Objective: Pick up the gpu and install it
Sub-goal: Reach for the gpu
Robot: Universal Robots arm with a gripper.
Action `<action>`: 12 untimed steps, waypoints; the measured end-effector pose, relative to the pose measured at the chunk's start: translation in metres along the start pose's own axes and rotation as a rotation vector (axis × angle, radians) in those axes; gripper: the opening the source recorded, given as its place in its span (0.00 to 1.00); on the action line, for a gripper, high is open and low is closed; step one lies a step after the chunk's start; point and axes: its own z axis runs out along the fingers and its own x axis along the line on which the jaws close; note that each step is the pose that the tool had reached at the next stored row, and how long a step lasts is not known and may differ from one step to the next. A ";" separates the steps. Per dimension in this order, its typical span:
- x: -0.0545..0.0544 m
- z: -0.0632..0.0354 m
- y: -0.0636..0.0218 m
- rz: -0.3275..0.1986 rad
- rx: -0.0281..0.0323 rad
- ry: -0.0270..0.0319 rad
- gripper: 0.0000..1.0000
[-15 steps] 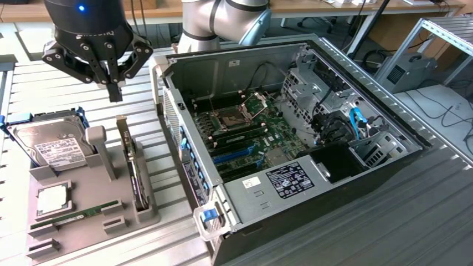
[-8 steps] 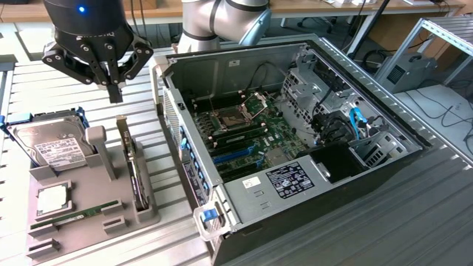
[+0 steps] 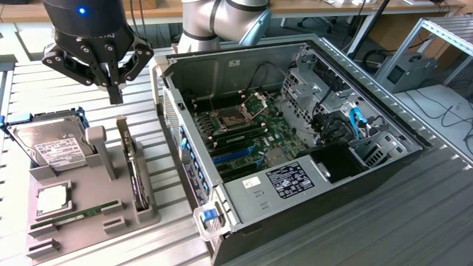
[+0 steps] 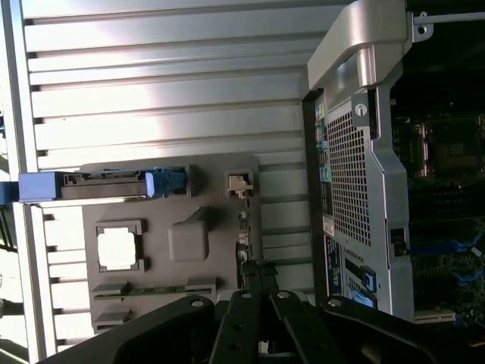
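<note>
Fingers: the gripper has them pressed together on nothing.
Position: it hangs above the grey holder tray, near the far end of the gpu and clear of it.
Task thing: the gpu stands on its long edge in a slot of the tray, outside the computer case.
Exterior view alone: the case lies open, its motherboard exposed.
Wrist view alone: the gpu shows edge-on as a thin dark strip, and the gripper overlaps one end of it.
Neighbours: hard drive in a blue frame, processor chip and memory stick, all on the same tray.
In the way: a grey post stands just beside the gpu on one side, the case's wall on the other.
</note>
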 end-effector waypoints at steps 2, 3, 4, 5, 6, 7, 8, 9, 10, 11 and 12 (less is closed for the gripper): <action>0.000 -0.0001 -0.0005 0.000 0.0001 0.0000 0.11; 0.000 0.0000 -0.0007 0.000 0.0000 0.0000 0.11; 0.000 0.0000 -0.0009 0.000 0.0000 0.0000 0.11; 0.000 0.0000 -0.0011 0.000 0.0000 0.0000 0.11; 0.000 -0.0001 -0.0012 0.000 0.0001 0.0001 0.11; 0.000 -0.0001 -0.0014 0.000 0.0000 0.0000 0.11; 0.000 -0.0001 -0.0015 0.000 0.0000 0.0001 0.11; 0.000 -0.0001 -0.0018 0.000 0.0000 0.0000 0.11; 0.000 -0.0001 -0.0021 0.000 0.0000 0.0000 0.11; 0.000 -0.0001 -0.0023 0.000 0.0001 0.0000 0.11; 0.000 -0.0001 -0.0025 0.000 0.0001 0.0001 0.11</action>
